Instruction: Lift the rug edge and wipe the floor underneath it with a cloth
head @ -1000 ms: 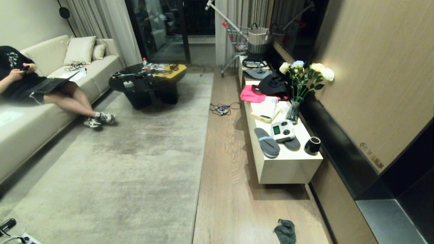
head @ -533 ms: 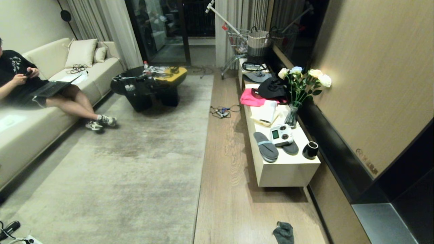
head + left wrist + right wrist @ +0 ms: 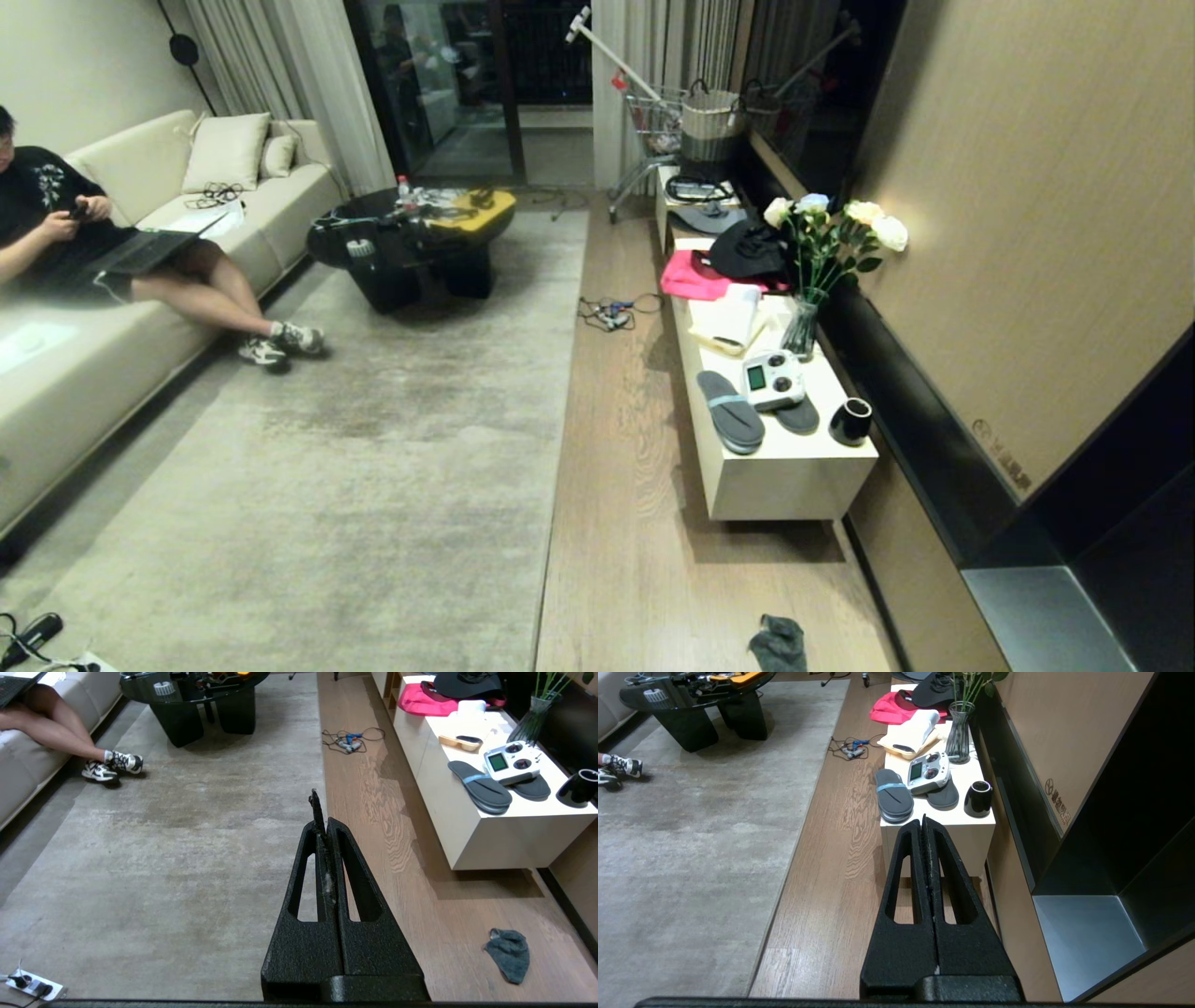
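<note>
Both claws are clenched empty, tips pressed together: left claw (image 3: 322, 821) hangs over the rug edge (image 3: 558, 411), right claw (image 3: 926, 826) over the floor (image 3: 635, 523) near the low white surface (image 3: 794, 476). The cloth (image 3: 780, 644) lies crumpled on the bare planks, well apart from the rug border and barely inside the head view.

Stuff that could go sideways, I'd guess: the rug is huge, so a claw pinching that thin border might slip off the pile. The cable tangle (image 3: 611, 308) on the floor could snag a wipe if it runs that far up.

Only the left wrist view shows the cloth whole; the right wrist view misses it completely. The head view is the only one showing the upper body of the person (image 3: 56, 224) seated on the sofa (image 3: 140, 168).
</note>
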You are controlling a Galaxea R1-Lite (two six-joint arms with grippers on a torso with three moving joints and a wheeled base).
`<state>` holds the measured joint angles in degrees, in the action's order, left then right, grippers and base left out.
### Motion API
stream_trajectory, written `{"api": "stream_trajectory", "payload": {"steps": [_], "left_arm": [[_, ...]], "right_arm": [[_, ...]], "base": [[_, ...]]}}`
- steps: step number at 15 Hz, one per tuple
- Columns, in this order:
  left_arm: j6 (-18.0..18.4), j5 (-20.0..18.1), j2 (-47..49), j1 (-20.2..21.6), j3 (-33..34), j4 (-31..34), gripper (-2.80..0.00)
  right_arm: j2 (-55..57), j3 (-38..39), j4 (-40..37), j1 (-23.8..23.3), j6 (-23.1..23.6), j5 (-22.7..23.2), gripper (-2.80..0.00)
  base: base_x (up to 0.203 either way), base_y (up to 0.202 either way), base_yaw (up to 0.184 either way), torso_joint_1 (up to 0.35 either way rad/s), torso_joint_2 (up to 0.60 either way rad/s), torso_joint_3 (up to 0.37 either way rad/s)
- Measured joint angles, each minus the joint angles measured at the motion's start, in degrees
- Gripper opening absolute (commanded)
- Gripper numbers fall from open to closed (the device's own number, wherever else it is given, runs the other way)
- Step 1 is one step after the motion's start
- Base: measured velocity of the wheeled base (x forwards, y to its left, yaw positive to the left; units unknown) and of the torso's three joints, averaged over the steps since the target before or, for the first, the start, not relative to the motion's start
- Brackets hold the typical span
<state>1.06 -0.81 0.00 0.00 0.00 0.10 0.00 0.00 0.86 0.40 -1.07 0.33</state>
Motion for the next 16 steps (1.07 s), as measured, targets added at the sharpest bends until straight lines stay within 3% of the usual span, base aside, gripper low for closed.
{"api": "stream_trajectory", "payload": {"steps": [16], "left_arm": [[0.0,0.0,0.0,0.0,0.0,0.0,-2.8]], "right_arm": [[0.0,0.0,0.1,0.0,-2.9,-2.0,-2.8]], "base": [[0.0,0.0,0.0,0.0,0.0,0.0]]}}
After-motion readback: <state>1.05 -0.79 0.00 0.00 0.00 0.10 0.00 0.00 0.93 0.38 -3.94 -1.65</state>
